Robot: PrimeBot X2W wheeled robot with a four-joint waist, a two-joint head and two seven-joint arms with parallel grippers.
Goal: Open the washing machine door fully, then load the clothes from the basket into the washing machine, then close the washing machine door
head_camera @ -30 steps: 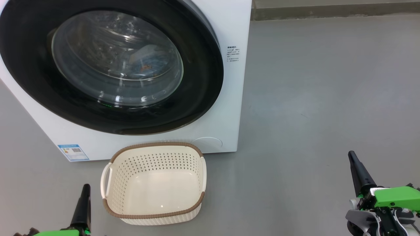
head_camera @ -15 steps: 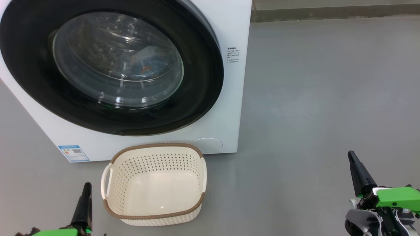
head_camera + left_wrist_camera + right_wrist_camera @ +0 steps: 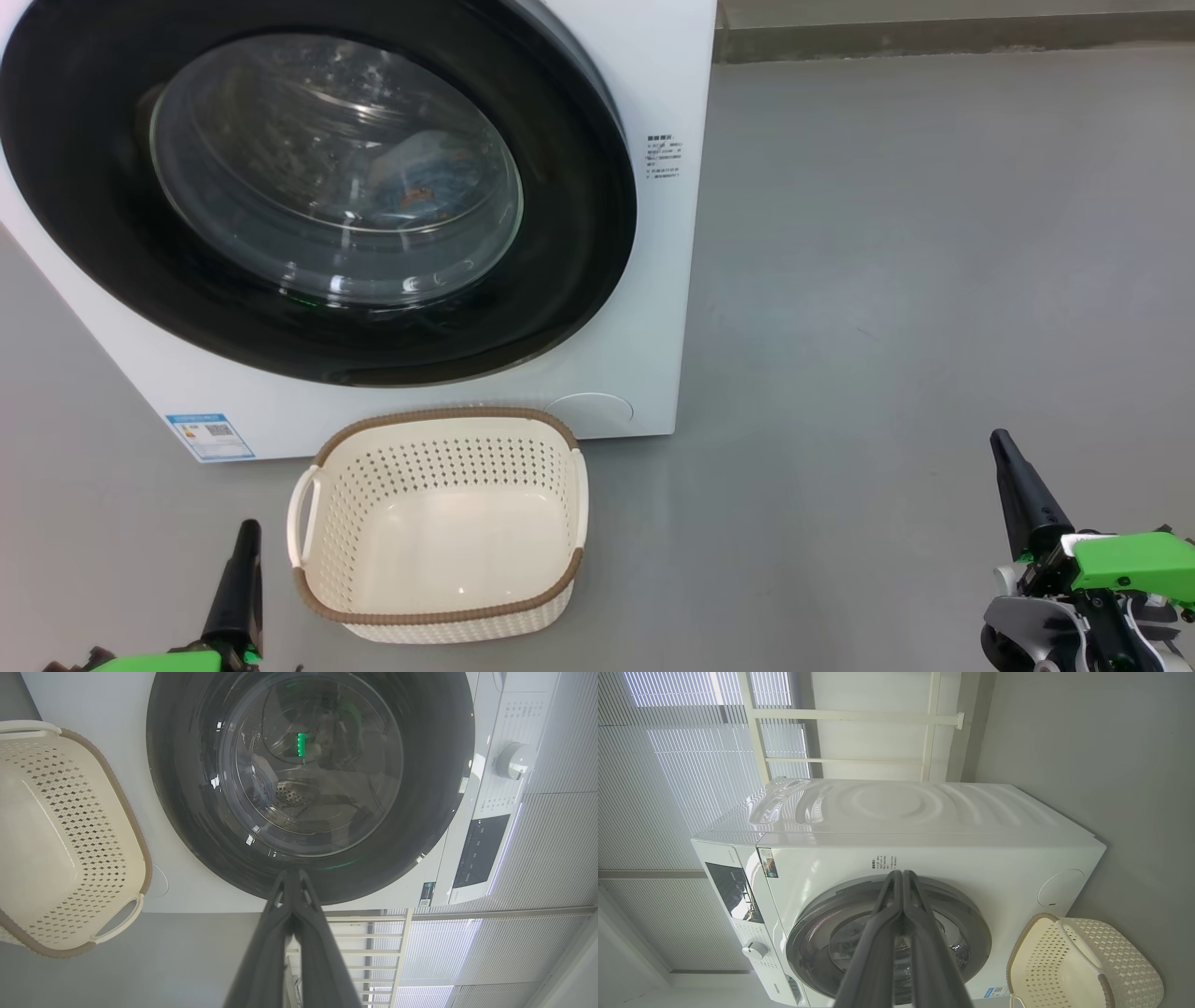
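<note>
The washing machine (image 3: 663,308) stands at upper left, its glossy black door (image 3: 84,187) shut against the front. Through the glass window, light blue clothes (image 3: 425,173) with an orange print lie in the drum. The cream basket (image 3: 439,523) sits on the floor before the machine, with nothing in it. My left gripper (image 3: 245,541) rests low at the bottom left beside the basket, fingers together. My right gripper (image 3: 1004,448) hangs at the lower right, far from the machine, also shut. The wrist views show the door (image 3: 187,826) (image 3: 822,924) and the basket (image 3: 56,849) (image 3: 1083,961).
Grey floor (image 3: 915,280) spreads to the right of the machine. A wall base (image 3: 934,37) runs along the top. A blue label sticker (image 3: 207,434) marks the machine's lower left corner. The control panel and knob (image 3: 509,760) show in the left wrist view.
Hardly anything differs: the head view shifted very slightly a second ago and has held still since; both grippers stay in place.
</note>
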